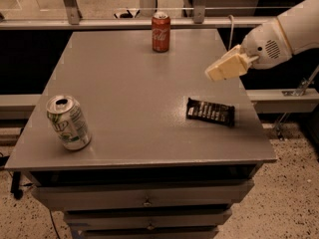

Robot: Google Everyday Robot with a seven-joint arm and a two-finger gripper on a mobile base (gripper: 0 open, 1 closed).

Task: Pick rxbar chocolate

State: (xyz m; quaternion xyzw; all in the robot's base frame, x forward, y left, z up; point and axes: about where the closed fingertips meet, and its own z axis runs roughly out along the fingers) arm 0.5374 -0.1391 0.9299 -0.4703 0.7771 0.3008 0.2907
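The rxbar chocolate, a flat black wrapper with white lettering, lies on the grey table near its right edge. My gripper, cream-coloured on a white arm, hangs in the air above and slightly behind the bar, clear of it. Its fingers look pressed together and hold nothing.
A red cola can stands upright at the back middle of the table. A green-and-white can stands upright at the front left. The table has drawers below its front edge. A metal rail runs behind the table.
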